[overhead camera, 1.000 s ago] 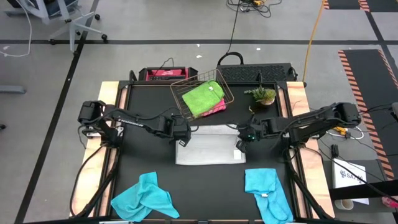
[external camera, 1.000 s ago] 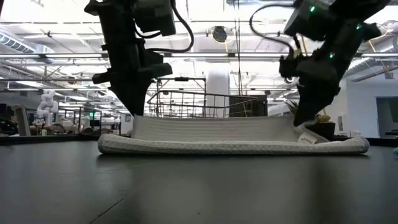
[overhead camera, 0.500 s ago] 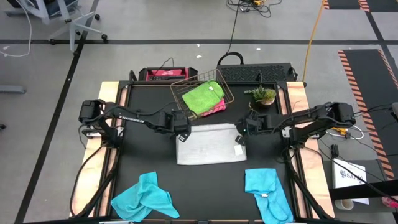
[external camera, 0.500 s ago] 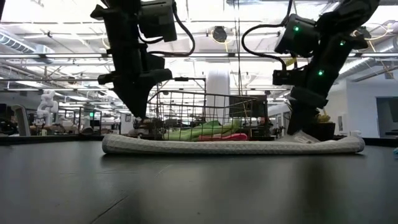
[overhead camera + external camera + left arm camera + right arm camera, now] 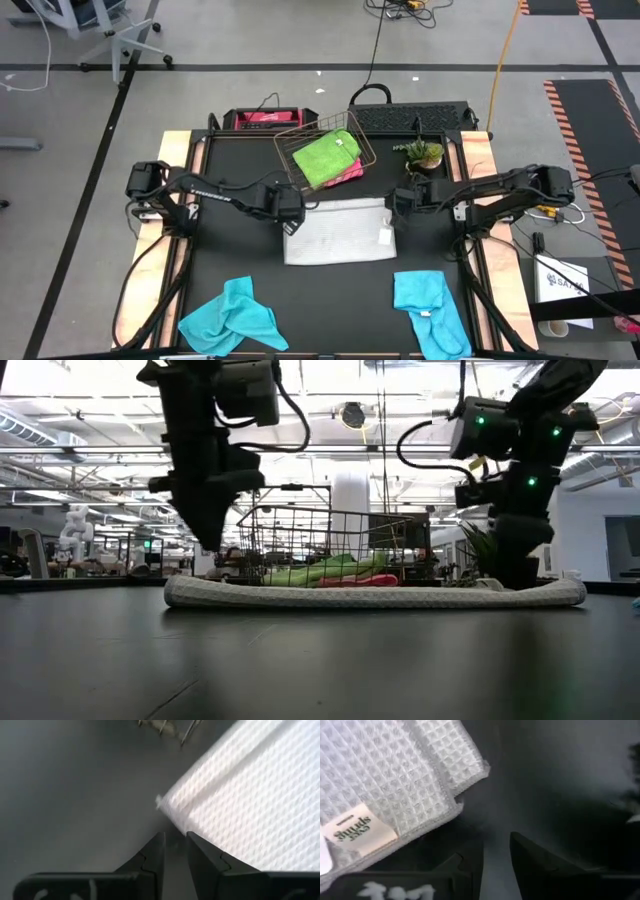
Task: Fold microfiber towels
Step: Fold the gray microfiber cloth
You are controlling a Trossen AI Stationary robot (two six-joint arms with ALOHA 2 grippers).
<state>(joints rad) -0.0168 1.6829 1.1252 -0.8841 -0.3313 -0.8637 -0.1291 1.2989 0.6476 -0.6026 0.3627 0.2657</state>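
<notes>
The light grey towel (image 5: 336,232) lies flat in the middle of the black table (image 5: 240,260). It looks folded in half, with one layer on top of the other, so the first fold seems done.

The left gripper (image 5: 288,218) hangs just above the far left corner of the grey towel. Its jaws are a little apart and hold nothing. The right gripper (image 5: 397,205) hangs just past the far right corner. Its jaws are apart too, and it holds nothing. Both grippers sit at the far corners, likely because that is where they let the cloth go.

A small tan label (image 5: 357,831) sticks out near the right corner of the towel.

The copper wire basket (image 5: 326,153) stands just behind the grey towel. The lime green towel (image 5: 326,155) lies in it, on top of the pink towel (image 5: 350,173). Two turquoise towels wait at the near edge of the table, one on the left (image 5: 233,316) and one on the right (image 5: 428,306). Both are crumpled, so they probably need folding next.

A small potted plant (image 5: 421,153) stands far right, out of the way.
</notes>
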